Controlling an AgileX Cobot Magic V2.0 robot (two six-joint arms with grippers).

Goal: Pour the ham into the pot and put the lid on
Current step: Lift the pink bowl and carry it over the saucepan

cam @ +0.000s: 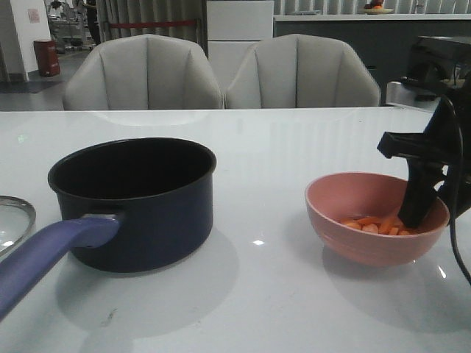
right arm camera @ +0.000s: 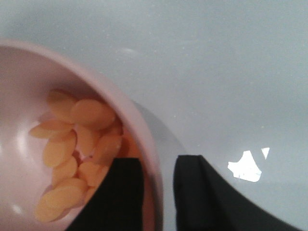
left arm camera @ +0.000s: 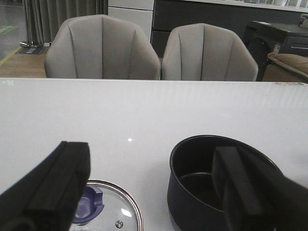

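The ham [cam: 375,224] is a small heap of orange slices in a pink bowl [cam: 368,254] at the right of the table. In the right wrist view the ham [right arm camera: 72,144] lies inside the bowl's rim [right arm camera: 139,125]. My right gripper [right arm camera: 159,168] straddles that rim, one finger inside and one outside with a small gap; it reaches down into the bowl in the front view [cam: 416,213]. The navy pot [cam: 140,213] stands left of centre, its inside bare. The glass lid [left arm camera: 120,207] lies on the table left of the pot [left arm camera: 192,192]. My left gripper [left arm camera: 151,173] is wide open above them.
The pot's long blue handle [cam: 44,254] points toward the front left edge. The lid's rim [cam: 18,213] shows at the far left. Two grey chairs [cam: 221,73] stand behind the white table [cam: 257,147]. A black cable [cam: 455,250] hangs beside the bowl.
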